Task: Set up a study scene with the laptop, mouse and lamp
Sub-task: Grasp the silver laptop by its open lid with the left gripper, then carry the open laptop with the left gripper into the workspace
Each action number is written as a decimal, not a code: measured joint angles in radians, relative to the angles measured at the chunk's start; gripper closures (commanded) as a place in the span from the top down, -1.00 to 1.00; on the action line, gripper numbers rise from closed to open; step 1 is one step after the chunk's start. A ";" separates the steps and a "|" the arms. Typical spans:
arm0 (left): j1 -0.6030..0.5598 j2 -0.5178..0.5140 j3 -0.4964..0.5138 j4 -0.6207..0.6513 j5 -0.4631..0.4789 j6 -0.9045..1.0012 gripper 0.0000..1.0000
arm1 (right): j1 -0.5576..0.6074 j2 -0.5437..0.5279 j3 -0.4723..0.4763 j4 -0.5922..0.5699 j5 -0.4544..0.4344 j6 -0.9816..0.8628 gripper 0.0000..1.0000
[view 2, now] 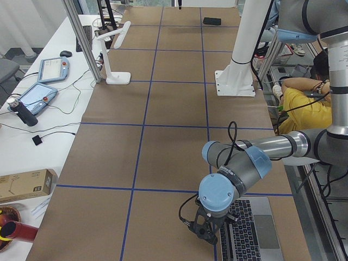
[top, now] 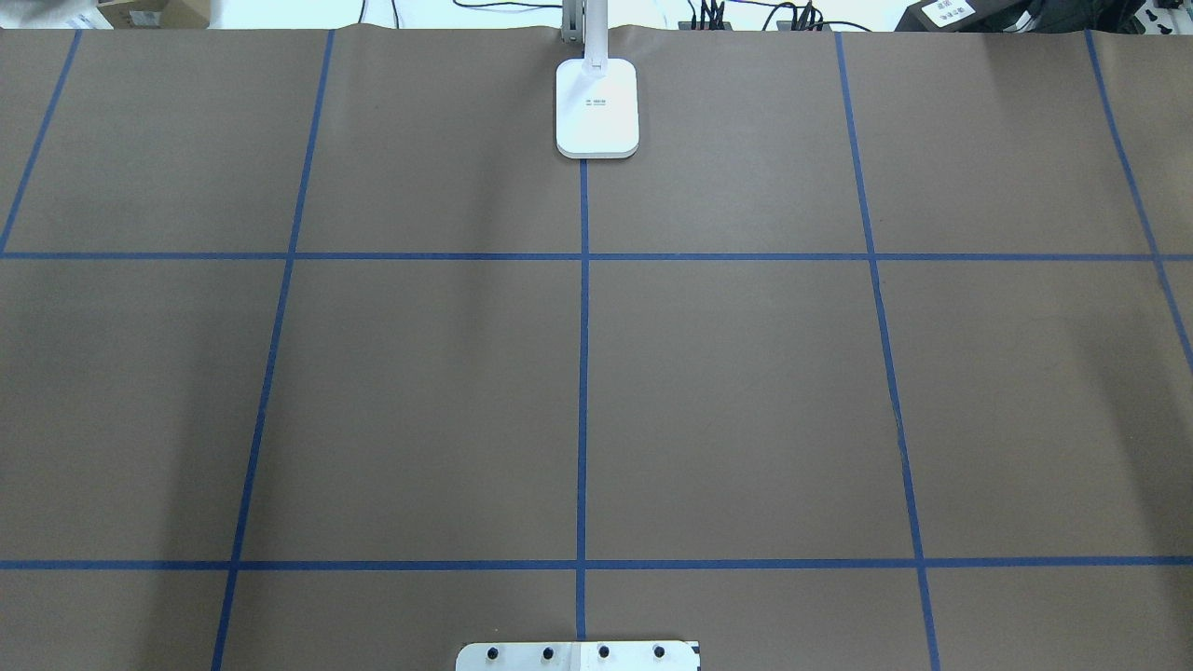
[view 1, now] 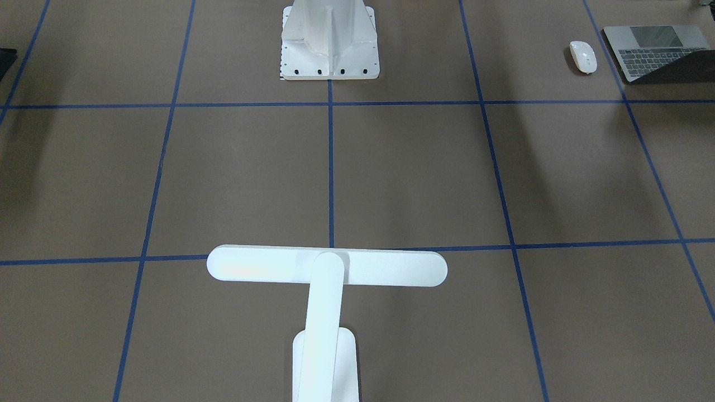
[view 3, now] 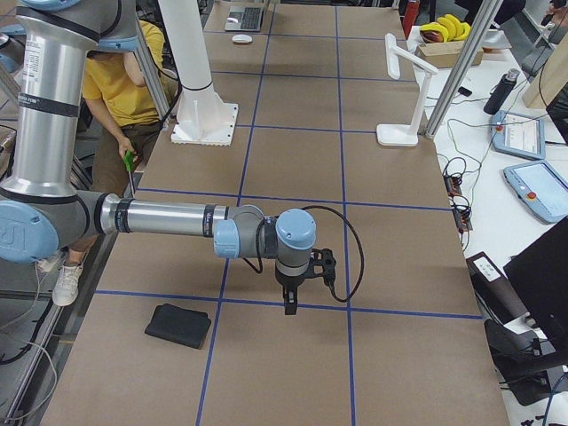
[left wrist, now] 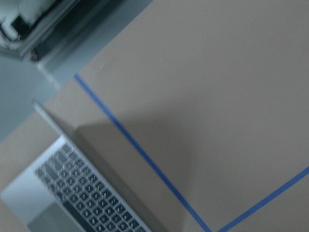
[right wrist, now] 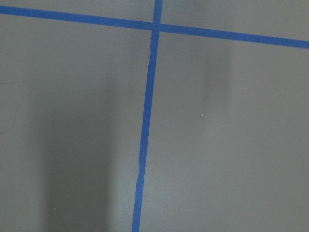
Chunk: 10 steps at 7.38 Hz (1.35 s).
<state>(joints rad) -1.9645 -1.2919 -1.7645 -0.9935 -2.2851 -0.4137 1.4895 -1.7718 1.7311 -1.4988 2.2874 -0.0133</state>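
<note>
Exterior front-facing is showing the laptop (view 1: 659, 53) sitting open at the robot's left end of the tabletop (view 1: 413, 178), near the robot-side edge. The mouse (view 1: 583, 56) is lying just beside it on the centre side, not touching. The lamp (view 1: 327, 268) is standing upright at the far edge on the centre tape line, with its bar head reaching out toward the pedestal (view 1: 329, 39). Laptop and mouse are sitting well apart from the lamp, so I'm reading the scene as not yet assembled. They're likely being staged at the edges so each arm is getting its own reach zone.

Left claw (view 2: 205, 235) is hanging well above the tabletop, just beside the laptop's edge in exterior left. Its wrist camera is catching the keyboard corner and bare paper, with no fingers in frame, so I cannot tell whether it's open or closed. I'm guessing it's lining up for the laptop first, since the widest item is anchoring the layout.

Right claw (view 3: 289, 306) is pointing down over bare tabletop near a black mouse pad (view 3: 178, 325), well apart from every task item. Its wrist camera is showing only tape lines, so I cannot tell its state either.

Containers: nothing on the tabletop is acting as one. The only one I'm spotting is a tan box (view 3: 454, 55) on the side bench, with bananas (view 3: 448, 25) sitting beside it.
</note>
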 measured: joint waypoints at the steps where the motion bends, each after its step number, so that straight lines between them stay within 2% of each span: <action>1: -0.006 -0.009 0.047 0.040 -0.033 -0.037 0.74 | 0.000 0.000 0.000 0.000 0.000 0.000 1.00; 3: -0.009 -0.038 0.163 0.066 -0.100 -0.073 0.73 | 0.000 0.001 0.002 0.000 -0.001 0.000 1.00; 5: -0.010 -0.071 0.265 0.068 -0.161 -0.099 0.33 | 0.000 0.003 0.004 0.000 -0.002 0.000 1.00; 6: -0.010 -0.072 0.286 0.068 -0.169 -0.103 0.20 | 0.000 0.003 0.005 0.000 -0.001 0.000 1.00; 7: -0.010 -0.067 0.295 0.068 -0.172 -0.103 0.19 | 0.000 0.003 0.005 0.004 -0.001 0.000 1.00; 8: -0.011 -0.060 0.299 0.068 -0.172 -0.102 0.01 | 0.000 0.003 0.005 0.010 0.000 0.000 1.00; 10: -0.011 -0.044 0.299 0.067 -0.172 -0.095 -0.98 | 0.000 0.003 0.005 0.013 0.000 0.000 1.00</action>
<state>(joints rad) -1.9757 -1.3358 -1.4660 -0.9267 -2.4575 -0.5089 1.4895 -1.7687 1.7360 -1.4854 2.2871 -0.0135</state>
